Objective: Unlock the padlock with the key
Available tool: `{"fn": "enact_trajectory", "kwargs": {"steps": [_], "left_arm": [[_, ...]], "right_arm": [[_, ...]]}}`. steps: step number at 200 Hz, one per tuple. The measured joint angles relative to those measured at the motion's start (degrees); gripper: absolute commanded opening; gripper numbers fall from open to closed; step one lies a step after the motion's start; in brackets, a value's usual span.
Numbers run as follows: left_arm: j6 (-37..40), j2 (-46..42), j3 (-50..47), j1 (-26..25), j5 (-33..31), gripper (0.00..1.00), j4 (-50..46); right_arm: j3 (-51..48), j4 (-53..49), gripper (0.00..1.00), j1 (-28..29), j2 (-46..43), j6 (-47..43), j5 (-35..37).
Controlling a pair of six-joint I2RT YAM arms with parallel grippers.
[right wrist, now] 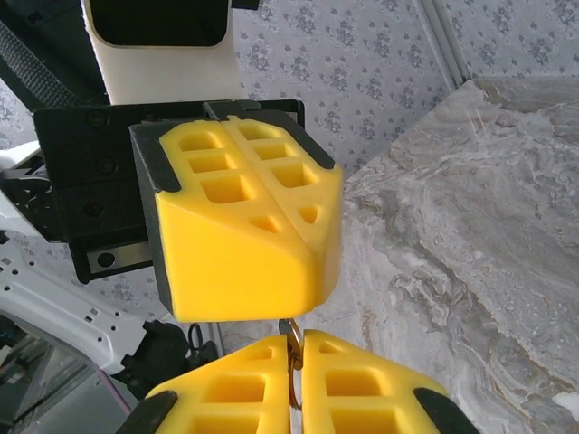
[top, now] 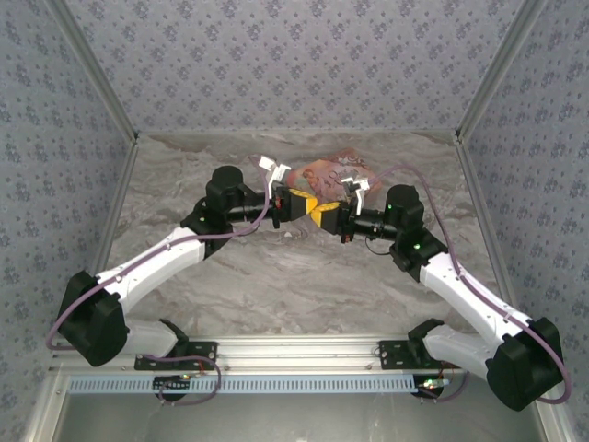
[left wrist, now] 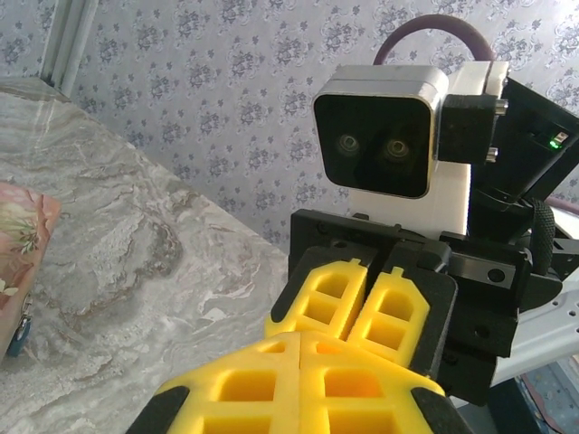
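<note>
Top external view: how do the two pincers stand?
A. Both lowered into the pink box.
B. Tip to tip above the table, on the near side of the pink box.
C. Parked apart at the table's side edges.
B: the left pincer and right pincer meet tip to tip, both shut, just nearer than the pink box. A thin metal piece, apparently the key, is pinched in the right pincer.

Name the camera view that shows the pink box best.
Top external: the pink box lies on the table, its top largely visible and its near edge hidden by the yellow fingers. Left wrist catches one corner of the box at the frame's left edge.
</note>
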Motion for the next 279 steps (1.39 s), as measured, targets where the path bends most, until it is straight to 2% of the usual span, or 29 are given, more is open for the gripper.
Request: {"fn": "enact_trajectory", "kwargs": {"steps": [25,52,70,106,131,154,189,230,279], "left_arm": [[0.00,0.00,-0.04,0.00,-0.31,0.02,0.00],[0.02,-0.02,-0.04,0.04,-0.87,0.37,-0.07],[0.72,-0.35,-0.04,0.57,-1.77,0.57,-0.57],[1.64,-2.60,-0.09,2.54,-4.96,0.80,-3.17],[2.89,-4.11,-0.09,3.87,-9.18,0.86,-6.34],[3.02,-3.67,-0.09,4.24,-13.94,0.88,-9.81],[1.49,3.76,0.24,4.24,-18.91,0.97,-14.78],[-4.28,15.96,1.68,4.24,-19.28,0.99,-17.64],[-10.62,24.92,8.07,4.24,-18.21,0.99,-18.86]], "right_arm": [[-0.07,0.07,0.00,-0.07,-0.07,0.11,0.13],[-0.07,-0.33,0.00,-0.04,-0.42,0.04,0.63],[-0.07,-1.62,0.00,-0.09,-1.14,-0.44,1.64],[-0.96,-4.79,0.00,-1.05,-2.86,-1.46,4.98],[-2.29,-7.30,0.00,-1.29,-4.00,-2.16,7.78],[-3.19,-9.77,0.00,-1.29,-4.72,-2.84,11.08],[-3.39,-16.20,0.00,-1.31,-5.27,-3.48,21.73],[-3.50,-26.14,0.00,-1.68,-4.68,-3.41,34.91],[-6.93,-28.81,0.00,-1.79,-5.44,-2.10,39.85]]}}
